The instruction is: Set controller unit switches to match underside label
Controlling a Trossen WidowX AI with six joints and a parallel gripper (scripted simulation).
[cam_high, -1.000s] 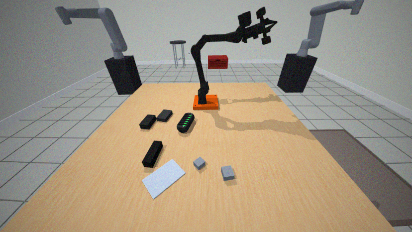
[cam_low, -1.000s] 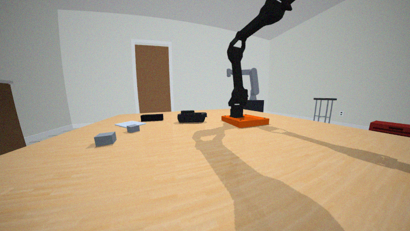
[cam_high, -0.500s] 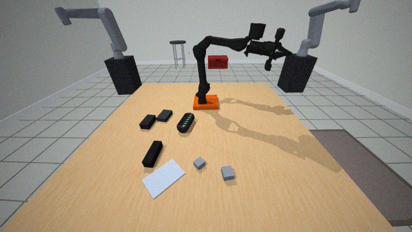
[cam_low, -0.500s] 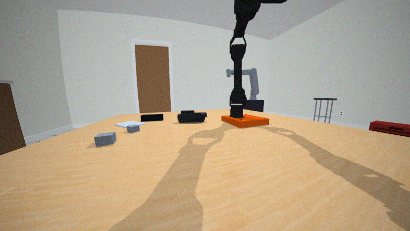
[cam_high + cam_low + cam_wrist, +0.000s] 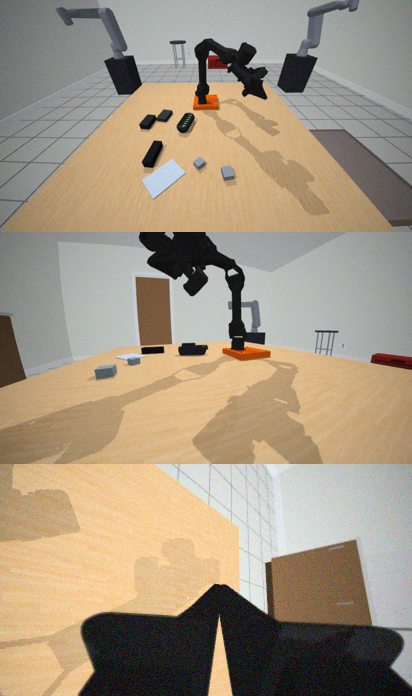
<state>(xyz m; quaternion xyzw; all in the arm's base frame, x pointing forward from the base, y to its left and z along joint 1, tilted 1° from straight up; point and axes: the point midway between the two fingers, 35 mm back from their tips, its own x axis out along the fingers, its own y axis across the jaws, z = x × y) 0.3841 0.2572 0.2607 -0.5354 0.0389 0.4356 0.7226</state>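
Observation:
The dark controller unit (image 5: 182, 127) (image 5: 192, 350) rests with its switch side up on the bench, left of and in front of the arm's orange base. A row of green switch ends shows along its top in the top view; they are too small to read each setting surely. Its underside label is hidden. My gripper (image 5: 265, 98) (image 5: 219, 590) is shut and empty, its fingertips touching. It is raised above the bench, well to the right of the unit. The unit is not in the wrist view.
Two dark modules (image 5: 147, 121) (image 5: 164, 115) lie left of the unit. A long black block (image 5: 153, 153) (image 5: 153, 350), a pale flat sheet (image 5: 163, 178) (image 5: 130, 356) and two grey blocks (image 5: 199, 163) (image 5: 227, 173) lie nearer the front. The orange base (image 5: 205, 107) (image 5: 253, 355) stands behind the unit.

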